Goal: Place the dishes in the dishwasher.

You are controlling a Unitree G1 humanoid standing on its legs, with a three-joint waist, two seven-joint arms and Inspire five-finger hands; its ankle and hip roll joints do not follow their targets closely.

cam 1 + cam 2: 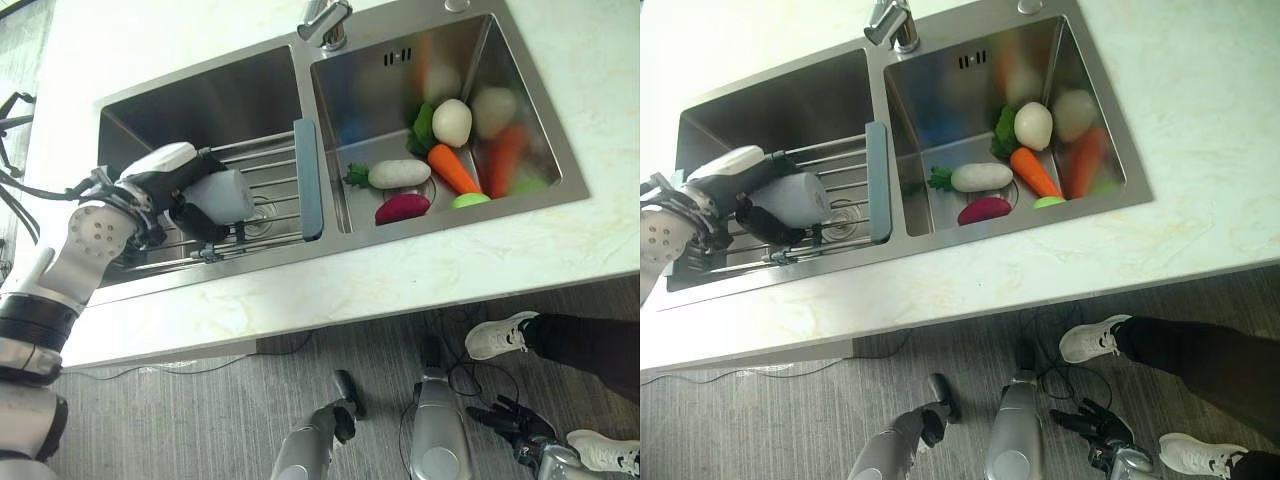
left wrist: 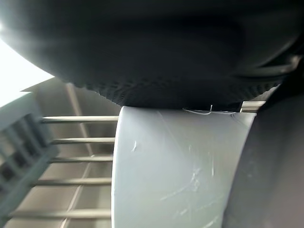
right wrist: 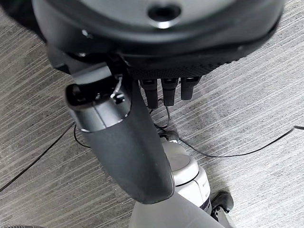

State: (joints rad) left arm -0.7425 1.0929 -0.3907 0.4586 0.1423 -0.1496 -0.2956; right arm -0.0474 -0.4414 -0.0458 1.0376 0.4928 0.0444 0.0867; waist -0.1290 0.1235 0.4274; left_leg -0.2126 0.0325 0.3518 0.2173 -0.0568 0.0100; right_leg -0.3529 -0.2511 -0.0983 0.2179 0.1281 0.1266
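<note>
The right hand (image 3: 142, 142) hangs idle low over the floor, its fingers relaxed and holding nothing. The left hand (image 1: 175, 190) is curled round a pale grey cup (image 1: 222, 195), which is held tilted just above the wire drying rack (image 1: 262, 190) in the left basin of the sink (image 1: 200, 90). The cup is best lowered squarely onto the bars, clear of the rack's blue-grey end bar (image 1: 308, 178) just beyond, before the grasp is released. Farther off, toy vegetables (image 1: 440, 160) lie in the right basin.

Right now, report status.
Left hand shut on pale cup over rack in left basin. Right hand open, low. Toy vegetables in right basin.
</note>
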